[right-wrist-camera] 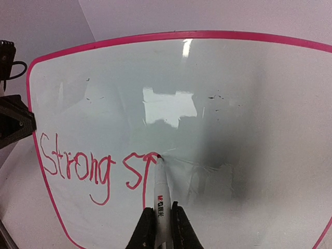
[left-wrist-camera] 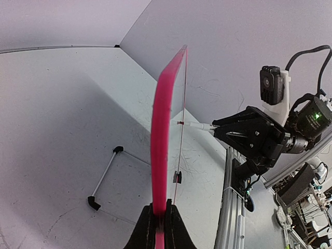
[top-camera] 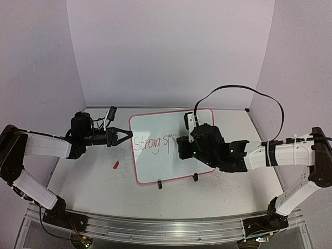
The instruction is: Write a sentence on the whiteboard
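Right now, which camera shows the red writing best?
The right wrist view: the writing is large, legible as "Strong sp". The top view shows it small; the left wrist view sees only the whiteboard edge-on, no lettering.

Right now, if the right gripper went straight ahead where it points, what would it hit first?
The whiteboard. The right gripper is shut on a marker whose tip seems to touch the board at the red lettering, so the marker would press in first.
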Robot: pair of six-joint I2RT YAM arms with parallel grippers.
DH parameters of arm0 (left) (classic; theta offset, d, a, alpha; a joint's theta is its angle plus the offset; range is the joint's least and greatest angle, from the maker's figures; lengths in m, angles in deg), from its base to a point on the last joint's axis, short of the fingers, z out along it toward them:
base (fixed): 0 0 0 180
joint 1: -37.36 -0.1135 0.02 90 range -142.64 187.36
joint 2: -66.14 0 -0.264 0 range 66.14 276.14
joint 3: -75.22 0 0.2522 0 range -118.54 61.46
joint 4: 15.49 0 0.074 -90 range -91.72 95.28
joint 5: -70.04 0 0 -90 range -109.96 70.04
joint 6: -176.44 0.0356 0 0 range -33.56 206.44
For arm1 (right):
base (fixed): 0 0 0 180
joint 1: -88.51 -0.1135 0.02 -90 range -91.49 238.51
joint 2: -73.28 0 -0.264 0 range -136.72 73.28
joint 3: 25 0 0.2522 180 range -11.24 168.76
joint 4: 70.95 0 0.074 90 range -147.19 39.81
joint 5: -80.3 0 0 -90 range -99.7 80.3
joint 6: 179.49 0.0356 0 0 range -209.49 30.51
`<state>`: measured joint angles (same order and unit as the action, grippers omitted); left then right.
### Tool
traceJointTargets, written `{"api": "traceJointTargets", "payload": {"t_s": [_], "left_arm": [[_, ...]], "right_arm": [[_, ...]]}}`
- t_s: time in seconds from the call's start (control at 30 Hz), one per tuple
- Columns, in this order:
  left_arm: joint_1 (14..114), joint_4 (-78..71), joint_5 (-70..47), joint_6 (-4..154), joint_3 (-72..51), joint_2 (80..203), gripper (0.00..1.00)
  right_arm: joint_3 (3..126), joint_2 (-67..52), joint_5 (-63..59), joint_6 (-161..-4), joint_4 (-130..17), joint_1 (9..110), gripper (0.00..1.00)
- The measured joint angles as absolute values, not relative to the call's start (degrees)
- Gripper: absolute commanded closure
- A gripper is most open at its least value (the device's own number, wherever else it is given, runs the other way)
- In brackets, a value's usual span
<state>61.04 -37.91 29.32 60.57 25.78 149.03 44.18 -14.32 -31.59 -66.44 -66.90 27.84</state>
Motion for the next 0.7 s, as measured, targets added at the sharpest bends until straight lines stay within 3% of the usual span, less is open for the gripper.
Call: {"api": "traceJointTargets", "payload": {"t_s": [0.7], "left_arm": [[61.25, -37.61, 29.38, 60.55, 25.17, 149.03, 1.00]], "right_arm": [[43.04, -14.34, -30.80, -63.73, -65.40, 26.28, 1.00]]}}
